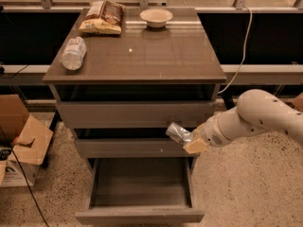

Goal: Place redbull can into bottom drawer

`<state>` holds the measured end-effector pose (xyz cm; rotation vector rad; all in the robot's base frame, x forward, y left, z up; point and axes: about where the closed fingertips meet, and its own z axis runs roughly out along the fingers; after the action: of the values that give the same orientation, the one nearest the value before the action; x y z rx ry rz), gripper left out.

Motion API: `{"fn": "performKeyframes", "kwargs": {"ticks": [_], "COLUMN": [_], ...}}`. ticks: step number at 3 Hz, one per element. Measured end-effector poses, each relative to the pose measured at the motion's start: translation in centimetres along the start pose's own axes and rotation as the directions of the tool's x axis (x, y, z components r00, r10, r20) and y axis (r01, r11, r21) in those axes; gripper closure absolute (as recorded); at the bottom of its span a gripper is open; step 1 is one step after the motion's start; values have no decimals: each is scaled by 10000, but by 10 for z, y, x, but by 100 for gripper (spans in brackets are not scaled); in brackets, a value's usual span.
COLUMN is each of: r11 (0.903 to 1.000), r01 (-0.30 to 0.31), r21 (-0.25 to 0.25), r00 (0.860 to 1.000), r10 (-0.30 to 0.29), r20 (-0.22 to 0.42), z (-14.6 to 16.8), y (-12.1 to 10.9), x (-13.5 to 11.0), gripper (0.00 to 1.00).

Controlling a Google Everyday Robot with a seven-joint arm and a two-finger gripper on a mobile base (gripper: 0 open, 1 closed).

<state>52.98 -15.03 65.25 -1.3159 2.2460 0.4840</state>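
Note:
The redbull can [176,133] is a slim shiny silver can, held tilted in front of the middle drawer's right end. My gripper [190,141] is shut on the can, with tan fingers [196,146] around its right end, and the white arm reaches in from the right. The bottom drawer [140,215] is pulled open below; its tray is dark and bare. The can hangs just above the drawer's back right corner.
On the cabinet top [156,56] lie a clear water bottle [74,53] at the left, a chip bag [101,17] at the back left and a white bowl [155,17] at the back. A cardboard box [21,143] stands on the floor at the left.

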Motion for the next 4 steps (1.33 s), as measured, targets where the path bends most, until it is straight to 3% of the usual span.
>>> {"fn": "performKeyframes", "kwargs": {"ticks": [1,2,4], "r11": [9999,9991,9906], "r01": [62,-145,26], "r21": [-85,-391,-1366], "r00": [9993,9992,9976], "r10": [-65,131,-121], "r20": [-365,-372,-687], "z": [8,40,124], "y": [2,6,25], "x": [-1,1,29], "gripper": [100,100,100]}}
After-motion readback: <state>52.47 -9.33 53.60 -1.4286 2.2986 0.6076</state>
